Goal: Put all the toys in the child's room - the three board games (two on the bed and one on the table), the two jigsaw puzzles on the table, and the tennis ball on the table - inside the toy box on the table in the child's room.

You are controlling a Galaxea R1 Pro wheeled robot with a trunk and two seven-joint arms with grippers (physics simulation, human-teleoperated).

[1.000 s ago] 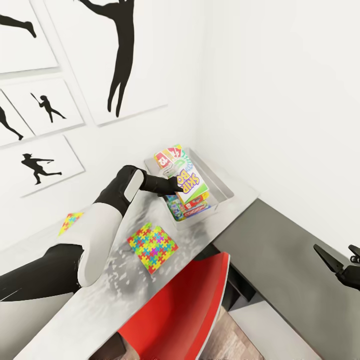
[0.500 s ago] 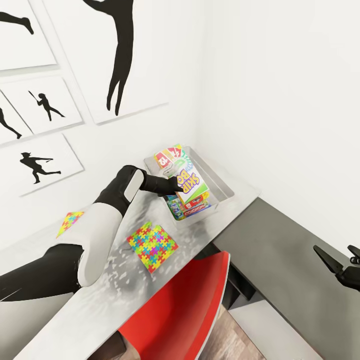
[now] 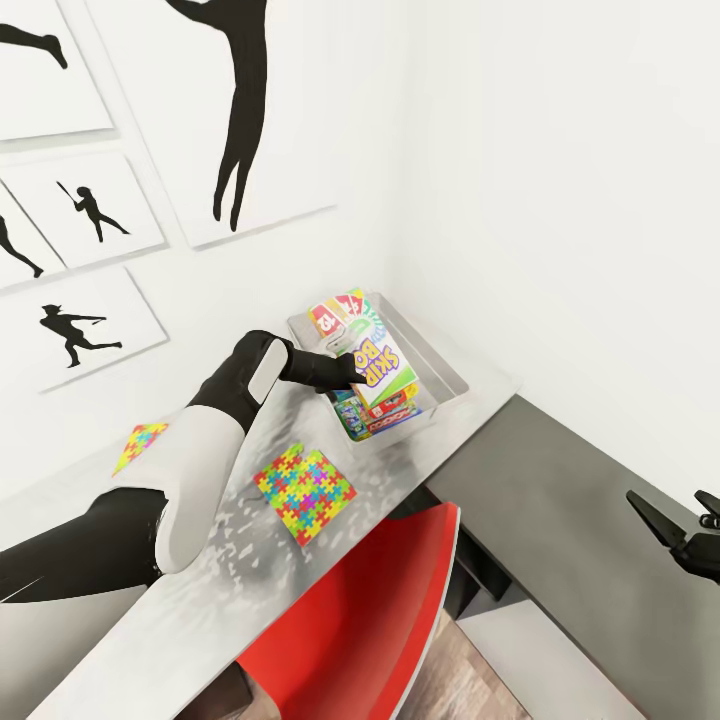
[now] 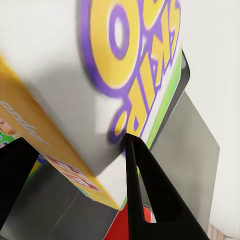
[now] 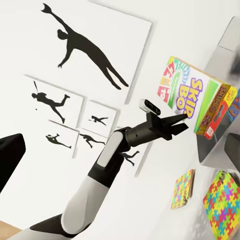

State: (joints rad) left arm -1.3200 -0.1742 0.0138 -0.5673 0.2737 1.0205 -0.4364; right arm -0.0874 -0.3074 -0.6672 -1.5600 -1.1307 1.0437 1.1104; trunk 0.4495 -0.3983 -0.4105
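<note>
From the head camera, the left claw (image 3: pixel 350 372) reaches over the grey toy box (image 3: pixel 446 374) on the table (image 3: pixel 200 560) and holds a tilted board game (image 3: pixel 380 362) above it; the right claw (image 3: pixel 672 527) hangs spread apart, well off to the side. At the left wrist, the black fingers (image 4: pixel 145 185) sit either side of the game (image 4: pixel 100 85), clamped on its lower edge. From the right wrist, the game (image 5: pixel 192 97) is just beyond the left claw (image 5: pixel 175 125), with two puzzles (image 5: pixel 222 205) lying on the table.
</note>
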